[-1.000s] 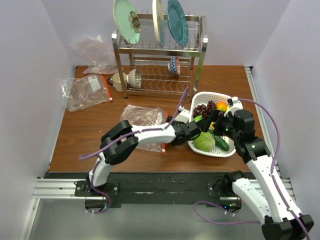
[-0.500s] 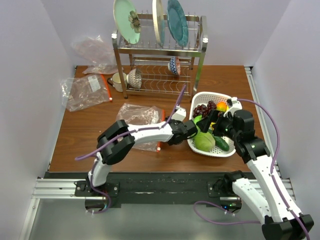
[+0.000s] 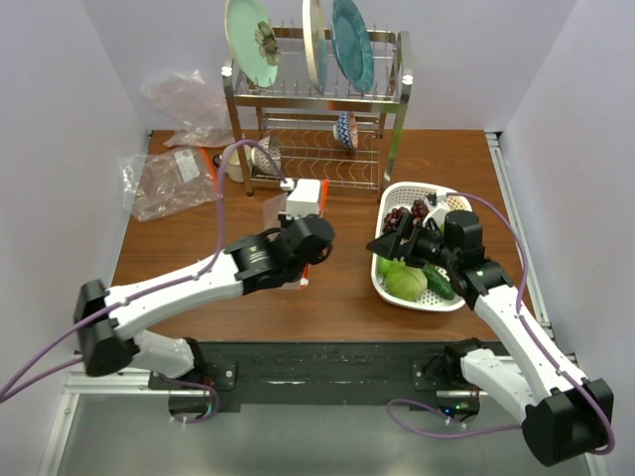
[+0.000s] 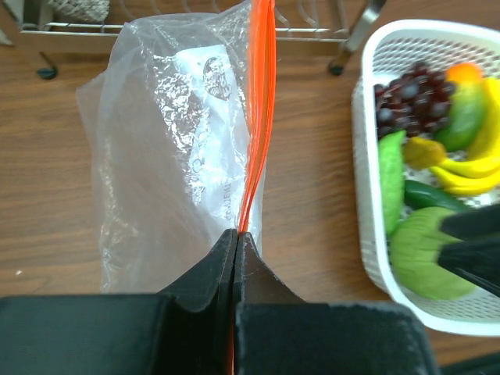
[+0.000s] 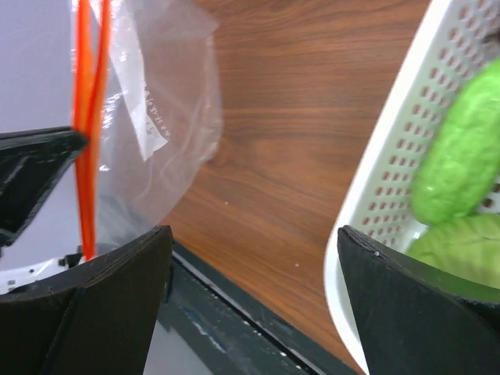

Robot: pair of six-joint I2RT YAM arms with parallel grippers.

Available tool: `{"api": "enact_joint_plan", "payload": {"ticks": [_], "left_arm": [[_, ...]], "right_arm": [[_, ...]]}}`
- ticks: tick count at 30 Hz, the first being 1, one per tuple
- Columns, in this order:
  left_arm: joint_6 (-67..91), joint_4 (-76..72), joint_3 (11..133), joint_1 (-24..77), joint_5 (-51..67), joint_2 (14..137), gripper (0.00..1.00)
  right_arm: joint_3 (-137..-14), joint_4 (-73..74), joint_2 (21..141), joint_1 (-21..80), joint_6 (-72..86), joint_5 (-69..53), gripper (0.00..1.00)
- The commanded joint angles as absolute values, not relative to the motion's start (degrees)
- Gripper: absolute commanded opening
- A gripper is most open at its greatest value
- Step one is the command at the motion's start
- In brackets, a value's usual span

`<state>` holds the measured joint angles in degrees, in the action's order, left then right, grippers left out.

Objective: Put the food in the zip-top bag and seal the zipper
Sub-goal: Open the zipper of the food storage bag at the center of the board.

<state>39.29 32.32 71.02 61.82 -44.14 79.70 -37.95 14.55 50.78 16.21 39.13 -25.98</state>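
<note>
On the brown wooden table [image 3: 169, 258], things have shifted within a second. Your left gripper [image 4: 237, 233], low beside the white mesh basket [image 4: 362, 156] a moment ago, is now lifted high above the table. It is pinched tight on the zipper [image 4: 262, 94] of the zip-top bag [image 4: 156, 180]. Your right gripper [image 5: 254, 234] is spread wide, facing the bag. The food [image 4: 418, 254] all lies in the basket, so loading looks not yet begun.

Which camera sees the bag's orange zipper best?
Left wrist: the zipper runs up the middle, pinched in the left gripper. Right wrist shows a piece at its left edge; the top view, almost none.
</note>
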Motion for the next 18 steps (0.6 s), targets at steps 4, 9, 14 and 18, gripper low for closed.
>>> {"api": "enact_joint_plan", "payload": {"ticks": [4, 9, 14, 18], "left_arm": [[37.62, 19.34, 61.97, 60.64, -36.48, 73.65, 0.0], [38.15, 15.39, 58.54, 60.64, -34.55, 73.48, 0.0], [38.58, 13.8, 57.22, 60.64, -32.96, 72.95, 0.0], [39.11, 11.35, 54.68, 60.64, -31.73, 71.2, 0.0]], "right_arm": [[-43.67, 7.47, 57.29, 23.98, 43.15, -25.24, 0.89], [-47.45, 7.65, 60.38, 29.44, 42.71, -20.75, 0.88], [-49.48, 7.73, 62.83, 29.71, 42.37, -13.64, 0.8], [-50.89, 7.48, 66.09, 29.71, 42.1, -11.96, 0.7]]}}
